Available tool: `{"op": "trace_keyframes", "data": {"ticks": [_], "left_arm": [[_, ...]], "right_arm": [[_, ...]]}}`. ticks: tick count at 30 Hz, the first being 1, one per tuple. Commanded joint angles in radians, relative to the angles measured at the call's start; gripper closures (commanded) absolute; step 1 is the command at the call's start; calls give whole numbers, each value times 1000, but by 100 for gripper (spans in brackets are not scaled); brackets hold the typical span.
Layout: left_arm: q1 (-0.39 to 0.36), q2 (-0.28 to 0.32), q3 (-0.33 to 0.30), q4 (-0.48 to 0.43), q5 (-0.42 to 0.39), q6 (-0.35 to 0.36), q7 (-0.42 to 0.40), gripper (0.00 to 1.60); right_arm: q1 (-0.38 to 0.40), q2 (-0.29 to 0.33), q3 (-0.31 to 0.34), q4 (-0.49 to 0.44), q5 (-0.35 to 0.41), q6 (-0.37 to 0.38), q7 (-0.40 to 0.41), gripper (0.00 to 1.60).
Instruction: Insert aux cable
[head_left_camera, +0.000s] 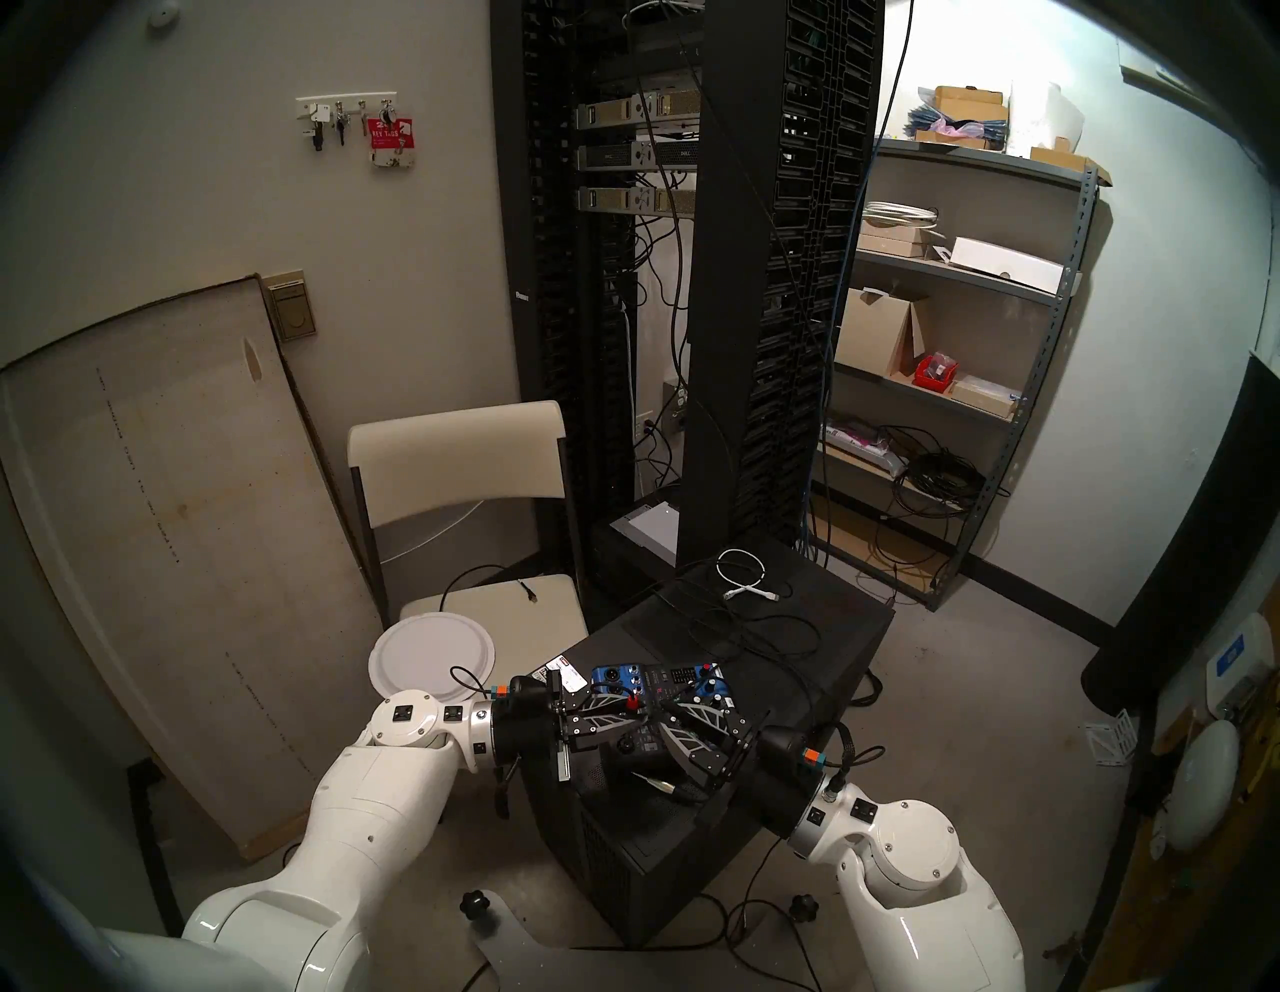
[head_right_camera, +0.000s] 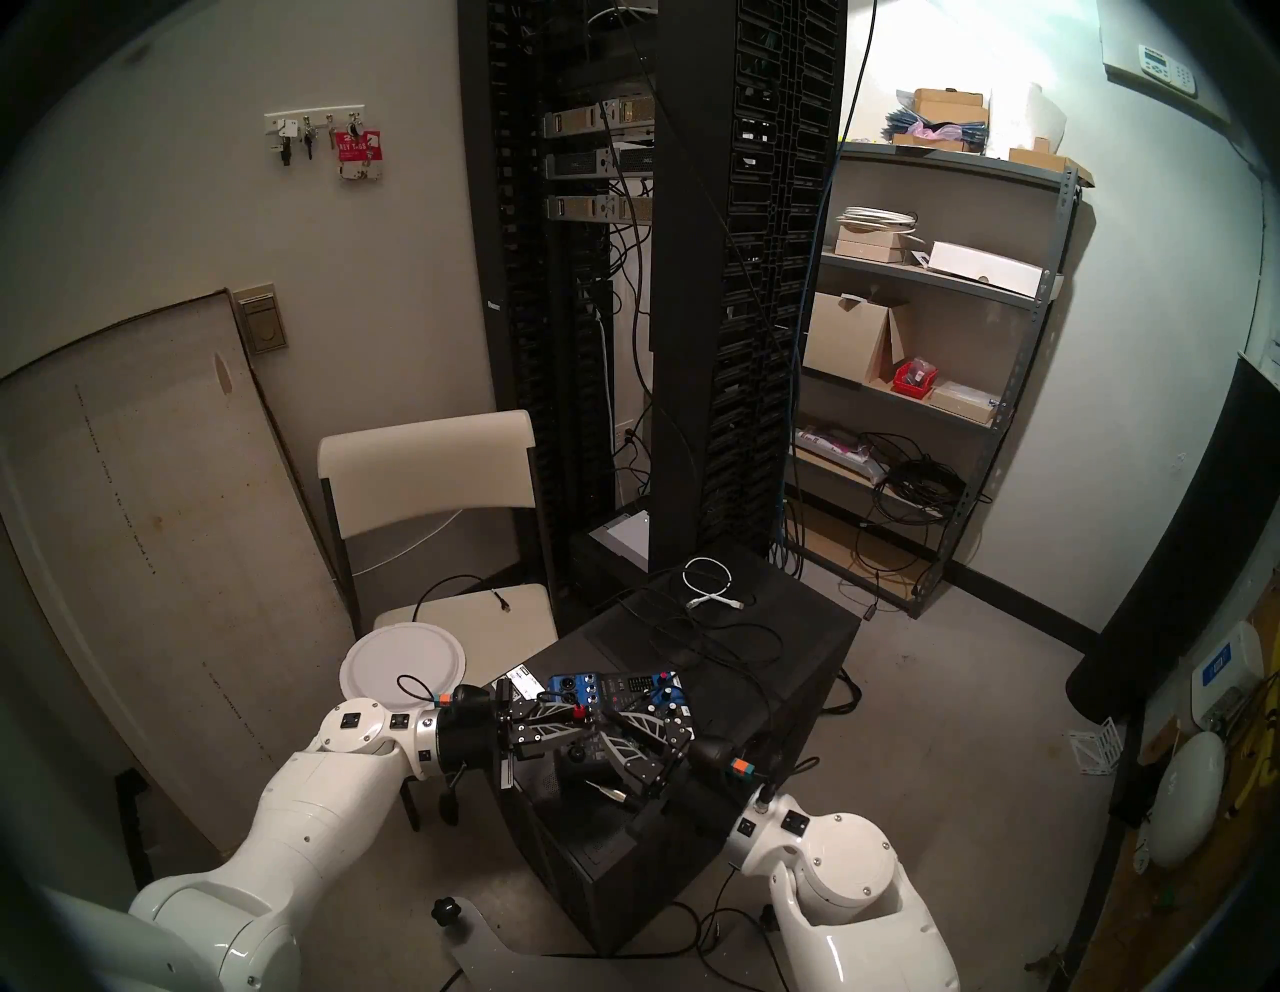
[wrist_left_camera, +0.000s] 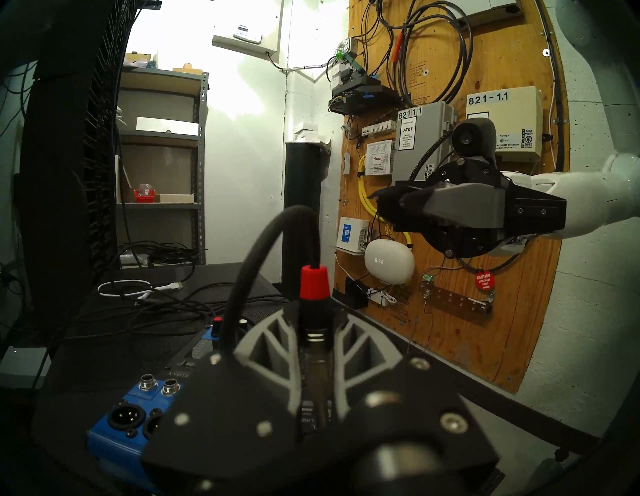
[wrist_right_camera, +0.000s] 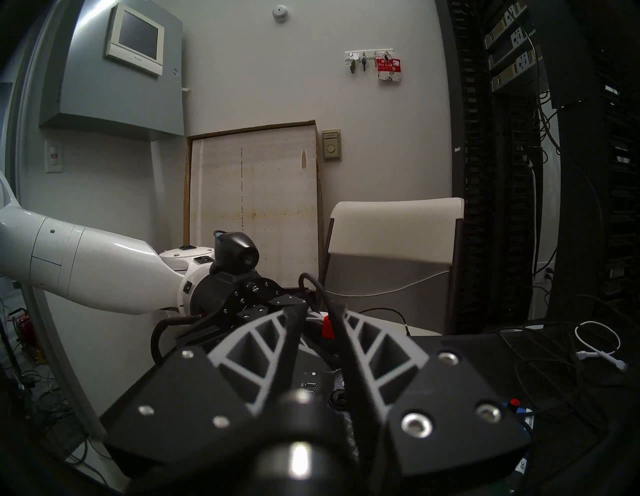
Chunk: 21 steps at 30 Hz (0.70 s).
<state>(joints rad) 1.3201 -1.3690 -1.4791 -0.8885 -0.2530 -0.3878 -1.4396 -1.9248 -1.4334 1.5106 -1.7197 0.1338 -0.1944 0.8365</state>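
Observation:
The aux cable's plug, with its red collar, stands upright between the fingers of my left gripper, which is shut on the plug's black body. The thin black cable arches up and back down from the collar. From the head, the red collar and left gripper hover over the blue-and-black audio mixer. The plug's tip is hidden behind the fingers. My right gripper faces the left one, close by. Its jaws stand a little apart around nothing in the right wrist view.
The mixer lies on a black computer case among loose black cables. A silver-and-black plug rests on the case under my right gripper. A white coiled cable lies at the far end. A chair with a white plate stands left, a server rack behind.

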Motion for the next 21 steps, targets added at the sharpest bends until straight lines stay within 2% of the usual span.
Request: {"op": "trace_keyframes", "data": {"ticks": [1,21], "left_arm": [[-15,-3,0,-11,-1,-5,0,160],[6,-4,0,3,-4,-10,-5,160]], "right_arm": [[4,-7,0,-19,8,-7,1,85],[6,-7,-2,-14,7,-8,8,87]]}}
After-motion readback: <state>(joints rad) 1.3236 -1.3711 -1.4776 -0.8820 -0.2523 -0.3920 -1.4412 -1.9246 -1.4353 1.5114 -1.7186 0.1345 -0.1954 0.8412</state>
